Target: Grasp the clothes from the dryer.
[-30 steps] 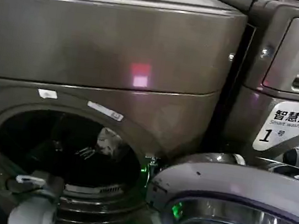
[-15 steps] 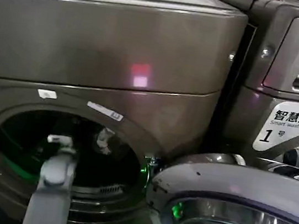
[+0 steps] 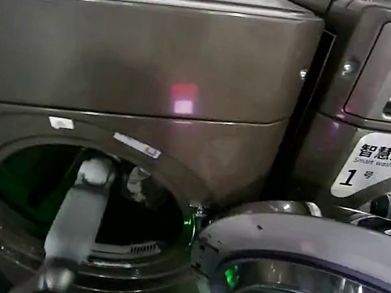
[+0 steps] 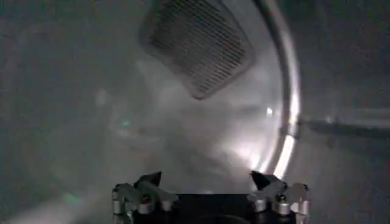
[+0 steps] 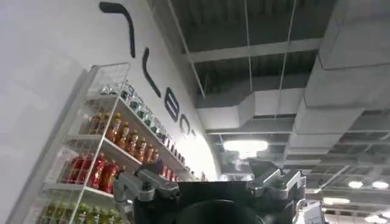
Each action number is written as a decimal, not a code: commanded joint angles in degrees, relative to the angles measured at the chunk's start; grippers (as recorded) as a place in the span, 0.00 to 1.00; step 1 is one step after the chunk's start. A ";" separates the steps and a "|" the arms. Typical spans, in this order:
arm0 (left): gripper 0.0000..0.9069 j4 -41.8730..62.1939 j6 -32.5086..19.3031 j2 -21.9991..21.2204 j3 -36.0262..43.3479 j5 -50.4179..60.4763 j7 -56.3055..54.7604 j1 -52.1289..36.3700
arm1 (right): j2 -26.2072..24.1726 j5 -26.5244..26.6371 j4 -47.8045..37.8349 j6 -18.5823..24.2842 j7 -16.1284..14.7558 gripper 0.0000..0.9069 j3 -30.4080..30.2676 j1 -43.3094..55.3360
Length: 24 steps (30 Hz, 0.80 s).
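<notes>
Inside the dryer (image 3: 140, 73) the drum is dark, and the clothes (image 3: 138, 182) show as a pale wad toward the right of the round port, partly hidden by the left arm; in the left wrist view a faint pale haze ahead may be that fabric, but it is too dim to tell. The left arm rises from below through the port, its end effector (image 4: 210, 182) inside the drum with fingers (image 4: 149, 181) spread and nothing between them. The open door (image 3: 309, 272) is cut off at the lower right. The right end effector (image 5: 210, 176) points up toward a ceiling and a shelf of bottles (image 5: 109, 152), fingers apart and holding nothing.
</notes>
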 commanded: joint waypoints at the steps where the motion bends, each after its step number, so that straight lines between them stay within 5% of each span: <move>1: 1.00 21.68 -9.62 5.18 13.83 10.99 14.08 -13.04 | -0.03 -0.10 0.14 -0.13 0.02 1.00 -0.16 -0.05; 9: 1.00 29.52 -12.22 4.54 19.28 23.82 22.49 -17.81 | 0.05 -0.08 0.20 -0.69 -0.11 1.00 0.84 -0.80; 24: 1.00 34.78 -16.79 3.18 30.84 30.34 34.35 -26.59 | 0.83 0.08 1.82 -1.26 -0.49 1.00 1.57 -1.52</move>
